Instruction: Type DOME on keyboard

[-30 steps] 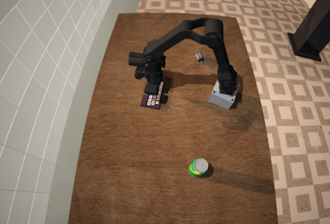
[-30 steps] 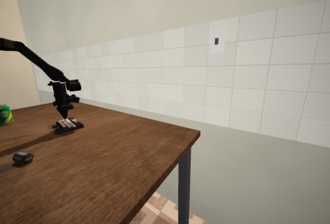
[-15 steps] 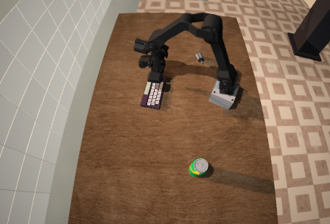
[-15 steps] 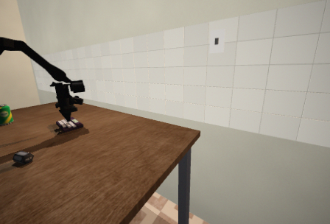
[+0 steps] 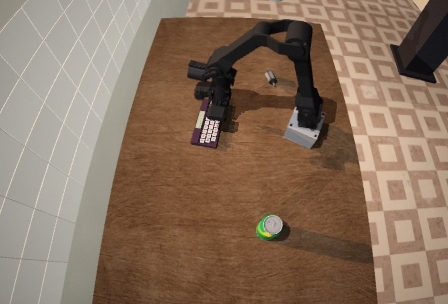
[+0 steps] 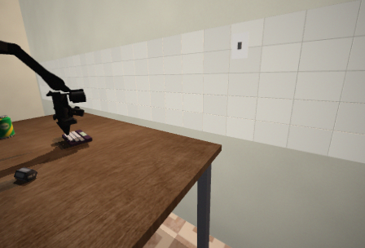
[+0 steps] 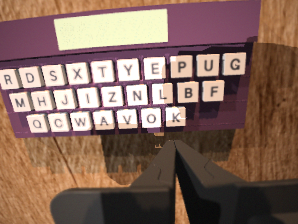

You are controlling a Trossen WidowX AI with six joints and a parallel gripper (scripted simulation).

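A small purple keyboard (image 5: 203,123) with white letter keys and a pale green display lies on the wooden table. It also shows in the exterior view (image 6: 76,137) and fills the wrist view (image 7: 127,75). My gripper (image 5: 216,113) is shut and empty, fingers pointing down over the keyboard. In the wrist view the fingertips (image 7: 170,145) sit just below the bottom key row, close under the K key (image 7: 174,116) and the O key (image 7: 150,118). The D key (image 7: 31,78), M key (image 7: 20,102) and E key (image 7: 154,67) are in view.
A green and yellow can (image 5: 270,227) stands near the table's front; it also shows at the left edge of the exterior view (image 6: 6,126). A small dark grey object (image 5: 270,76) lies near the arm's base (image 5: 304,128). A table edge drops off at the right (image 6: 212,149).
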